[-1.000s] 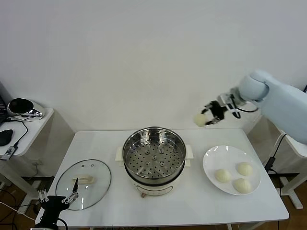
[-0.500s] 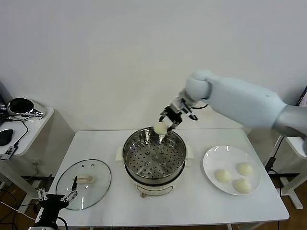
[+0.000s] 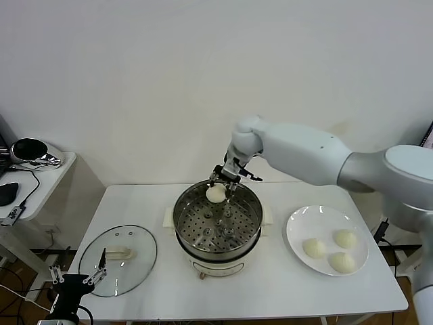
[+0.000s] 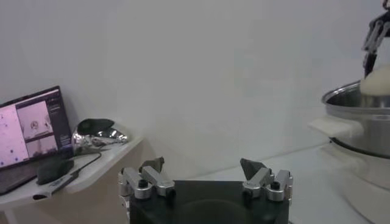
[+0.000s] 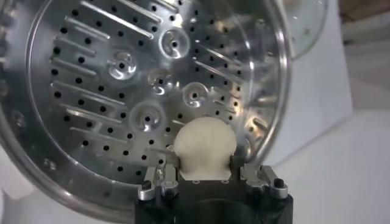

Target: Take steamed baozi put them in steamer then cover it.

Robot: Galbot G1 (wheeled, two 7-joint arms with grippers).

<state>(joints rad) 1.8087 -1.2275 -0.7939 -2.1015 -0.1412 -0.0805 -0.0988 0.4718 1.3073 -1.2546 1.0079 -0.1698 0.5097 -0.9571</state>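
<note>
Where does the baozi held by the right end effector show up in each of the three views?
Head view: held baozi hangs over the steamer, near its far rim, in the right end effector.
Left wrist view: pale lump at the far edge, just above the steamer rim.
Right wrist view: centre foreground, above the perforated tray.
Shared landmark: the steamer.

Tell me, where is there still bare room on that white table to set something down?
Bare tabletop runs along the front edge, between the steamer and the plate. The back left corner, behind the glass lid, is free too. The plate's right half is crowded with three buns. The steamer tray lies bare beneath the right pincer, shut on a bun.
</note>
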